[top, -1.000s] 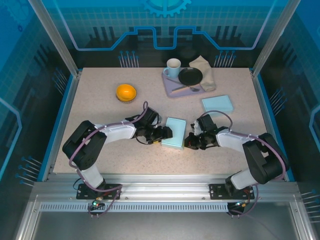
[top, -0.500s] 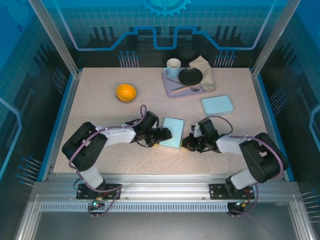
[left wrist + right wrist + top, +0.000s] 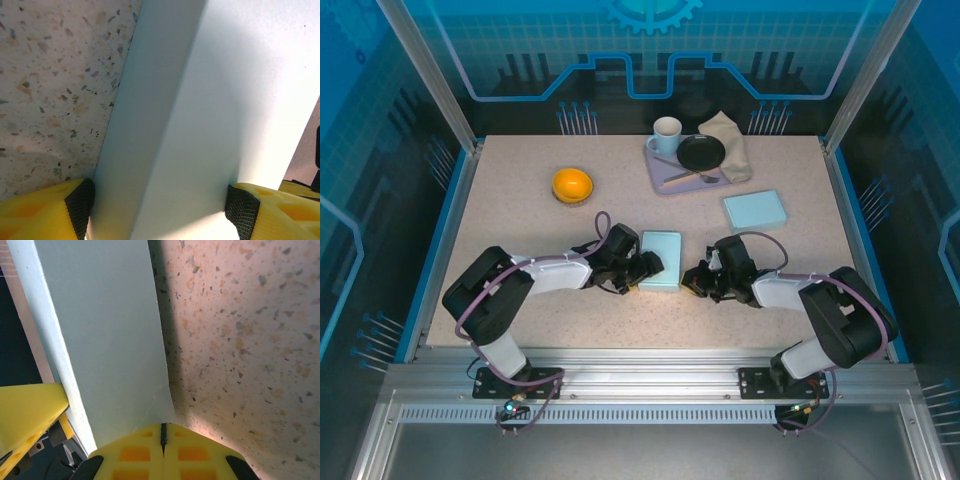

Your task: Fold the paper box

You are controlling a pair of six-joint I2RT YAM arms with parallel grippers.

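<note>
The paper box (image 3: pixel 661 258) is a flat, pale blue box lying on the speckled table in front of both arms. My left gripper (image 3: pixel 645 268) reaches in from the left and straddles the box's left edge. In the left wrist view the box's left edge runs between the two black pads (image 3: pixel 80 205), one at its left side, the other over its top. My right gripper (image 3: pixel 693 280) is shut with nothing between its fingers. Its tip (image 3: pixel 162 432) touches the box's right side (image 3: pixel 100 340) near the corner.
A second pale blue box (image 3: pixel 755 210) lies to the far right. A purple tray (image 3: pixel 658 172) at the back holds a mug (image 3: pixel 666 135), a black dish (image 3: pixel 701 152) and a napkin (image 3: pixel 732 140). An orange object (image 3: pixel 572 185) sits at the back left.
The box has turned from a tilt to nearly square with the table and shifted slightly left and away. The right gripper moved along with it, sliding left.
</note>
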